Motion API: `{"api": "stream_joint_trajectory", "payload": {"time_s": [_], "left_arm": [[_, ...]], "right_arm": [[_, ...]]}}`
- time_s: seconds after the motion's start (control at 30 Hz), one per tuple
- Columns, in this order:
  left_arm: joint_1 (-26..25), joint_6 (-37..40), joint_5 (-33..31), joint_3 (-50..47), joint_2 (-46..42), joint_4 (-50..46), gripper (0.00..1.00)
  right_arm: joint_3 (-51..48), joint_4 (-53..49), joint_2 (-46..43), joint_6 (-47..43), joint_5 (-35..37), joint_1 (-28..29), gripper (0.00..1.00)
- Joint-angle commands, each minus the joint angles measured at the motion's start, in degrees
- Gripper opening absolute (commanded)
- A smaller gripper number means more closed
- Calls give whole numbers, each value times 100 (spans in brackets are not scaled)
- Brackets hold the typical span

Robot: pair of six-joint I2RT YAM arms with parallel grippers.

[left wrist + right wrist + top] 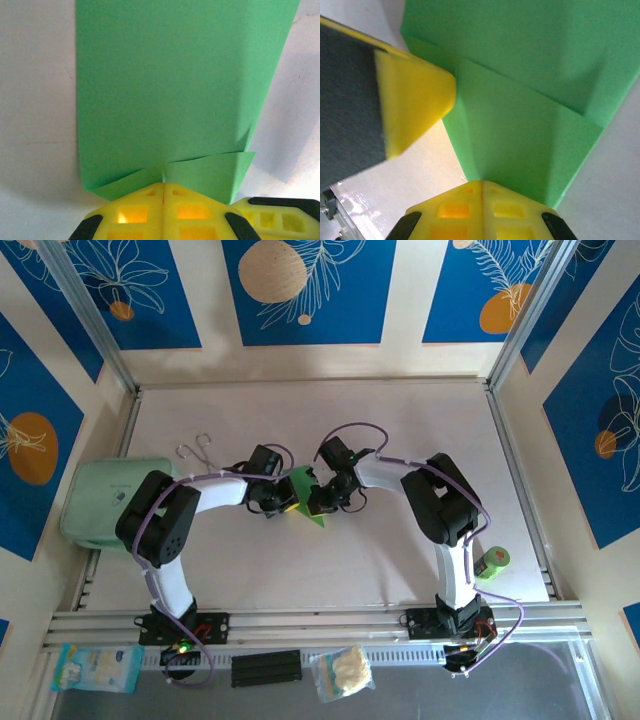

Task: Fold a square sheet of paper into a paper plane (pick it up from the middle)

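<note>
- While both arms lean in to the middle of the flat pale table [400,430], the top view shows the thin, bright green sheet of paper [305,495] between them. It is folded into a pointy shape. The left gripper [272,502] is at its left side and the right gripper [322,502] at its right side, very near each other. A big, soft, pale mint-green pouch [100,502] and a small green roll [494,562] lie well apart from the paper.
- In the left wrist view, the left gripper's yellow fingers are pressed together and pinch the near edge of the paper at a little notch. A thin folded flap runs along that edge. A yellow finger of the right gripper peeks in at the bottom right.
- In the right wrist view, the right gripper's yellow fingers are pressed together too. They pinch the paper where folded layers lie on top of each other. The left gripper's yellow tip sits right at the paper's edge.
- I think the paper could rip if the two grippers pull apart, because both hold it tight and it is thin. It could crumple if they push closer. The folds could pop open if one pinch slips. The grippers are so near that they could bump.
</note>
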Motion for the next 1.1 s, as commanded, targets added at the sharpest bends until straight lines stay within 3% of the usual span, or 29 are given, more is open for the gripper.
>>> {"api": "stream_joint_trajectory", "payload": {"time_s": [0.0,0.5,0.6,0.77,1.07], "left_arm": [[14,41,-438,-90,319,-724,4],[58,276,-264,46,309,-671,3],[61,540,286,224,160,-325,7],[145,714,225,543,-405,-555,17],[619,-301,40,-575,-1409,324,42]], "right_arm": [[-217,-159,25,-149,-55,10,0],[-1619,410,-1155,254,-43,-102,0],[-1568,654,-1536,403,112,-137,0],[-1353,1231,-1806,855,251,-250,3],[-469,1021,-915,1424,164,-243,6]]}}
